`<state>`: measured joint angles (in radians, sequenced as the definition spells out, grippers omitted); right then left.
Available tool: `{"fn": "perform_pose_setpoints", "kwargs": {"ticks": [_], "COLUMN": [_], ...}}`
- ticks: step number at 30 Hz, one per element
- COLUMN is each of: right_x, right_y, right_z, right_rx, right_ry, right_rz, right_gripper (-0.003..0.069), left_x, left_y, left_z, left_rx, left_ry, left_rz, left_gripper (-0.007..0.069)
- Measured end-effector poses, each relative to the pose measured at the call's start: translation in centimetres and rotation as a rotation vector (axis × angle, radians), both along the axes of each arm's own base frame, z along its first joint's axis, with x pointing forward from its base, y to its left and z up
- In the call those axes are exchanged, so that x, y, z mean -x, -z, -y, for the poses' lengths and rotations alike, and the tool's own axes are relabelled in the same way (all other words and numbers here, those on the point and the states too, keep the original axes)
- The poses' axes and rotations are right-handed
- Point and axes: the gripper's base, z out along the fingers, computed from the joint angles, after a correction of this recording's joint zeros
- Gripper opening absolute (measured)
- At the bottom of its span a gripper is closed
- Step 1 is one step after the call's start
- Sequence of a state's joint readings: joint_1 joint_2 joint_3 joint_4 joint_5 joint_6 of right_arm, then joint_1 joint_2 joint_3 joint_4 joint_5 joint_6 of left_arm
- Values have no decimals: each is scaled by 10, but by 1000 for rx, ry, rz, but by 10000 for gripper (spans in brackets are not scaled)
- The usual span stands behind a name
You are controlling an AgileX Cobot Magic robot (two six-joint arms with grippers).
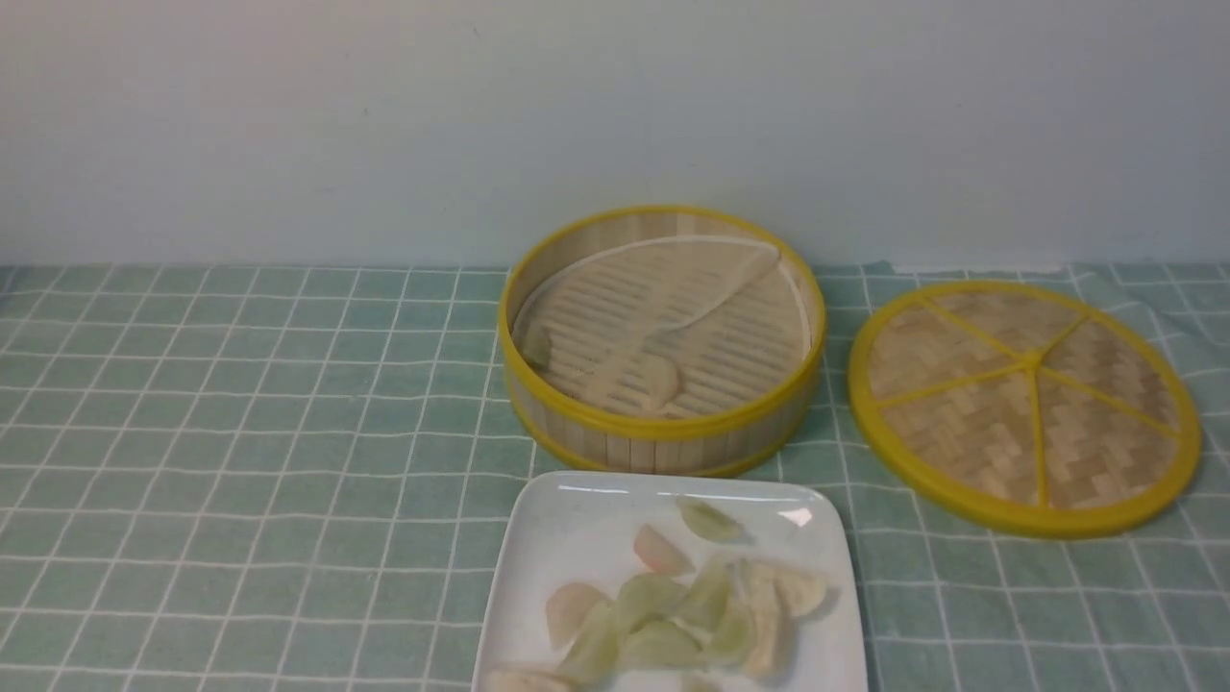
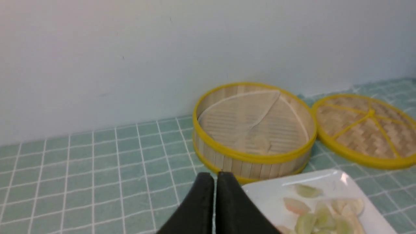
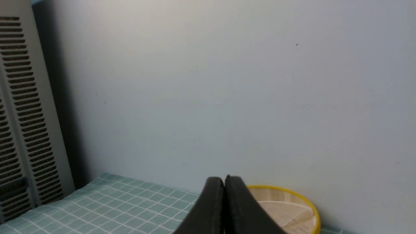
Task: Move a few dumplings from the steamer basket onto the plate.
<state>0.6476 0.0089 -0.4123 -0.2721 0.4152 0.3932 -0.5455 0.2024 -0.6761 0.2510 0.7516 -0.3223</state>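
Observation:
The steamer basket (image 1: 661, 423) stands at the back middle of the table, with a folded pale liner and one cream and one greenish dumpling (image 1: 658, 380) on its floor. It also shows in the left wrist view (image 2: 253, 162) and the right wrist view (image 3: 286, 196). The white plate (image 1: 567, 519) lies in front of it and holds several pale green, pinkish and cream dumplings (image 1: 663, 615); the plate (image 2: 269, 191) shows in the left wrist view too. My left gripper (image 2: 214, 177) is shut and empty, raised in front of the basket. My right gripper (image 3: 224, 180) is shut and empty, raised. Neither gripper shows in the front view.
A flat woven disc with yellow rim and spokes (image 1: 1023, 404) lies right of the basket. A green checked cloth (image 1: 240, 432) covers the table. A pale wall stands close behind. A grey vented panel (image 3: 22, 113) stands beside the table in the right wrist view.

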Motion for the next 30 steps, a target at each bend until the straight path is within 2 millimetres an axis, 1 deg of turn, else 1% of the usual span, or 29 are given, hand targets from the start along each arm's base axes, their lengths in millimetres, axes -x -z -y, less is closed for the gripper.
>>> {"fn": "perform_pose_setpoints", "kwargs": {"ticks": [4, 7, 11, 18, 20, 25, 26, 28, 29, 30], "right_x": [0, 0, 0, 0, 0, 0, 0, 0, 0, 0], "right_y": [0, 0, 0, 0, 0, 0, 0, 0, 0, 0], "right_z": [0, 0, 0, 0, 0, 0, 0, 0, 0, 0], "right_rx": [0, 0, 1, 1, 1, 1, 1, 1, 2, 3], "right_ry": [0, 0, 0, 0, 0, 0, 0, 0, 0, 1], "right_rz": [-1, -1, -1, -1, -1, -1, -1, -1, -1, 0], "right_gripper": [-13, -13, -13, -13, -13, -13, -13, -13, -13, -13], "left_x": [18, 25, 29, 29, 27, 17, 8, 5, -2, -5], "left_y": [14, 20, 23, 24, 27, 42, 58, 65, 78, 86], "left_z": [-11, -15, -17, -17, -16, -5, 3, 6, 10, 11], "left_rx": [57, 79, 90, 86, 78, -6, -47, -77, -112, -140], "left_ry": [4, 4, 4, 2, 4, -7, -25, -37, -65, -90], "left_rz": [87, 114, 130, 121, 121, 169, 176, 190, 189, 185], "left_gripper": [-6, -6, -6, -6, -6, -6, -6, -6, -6, -6]}}
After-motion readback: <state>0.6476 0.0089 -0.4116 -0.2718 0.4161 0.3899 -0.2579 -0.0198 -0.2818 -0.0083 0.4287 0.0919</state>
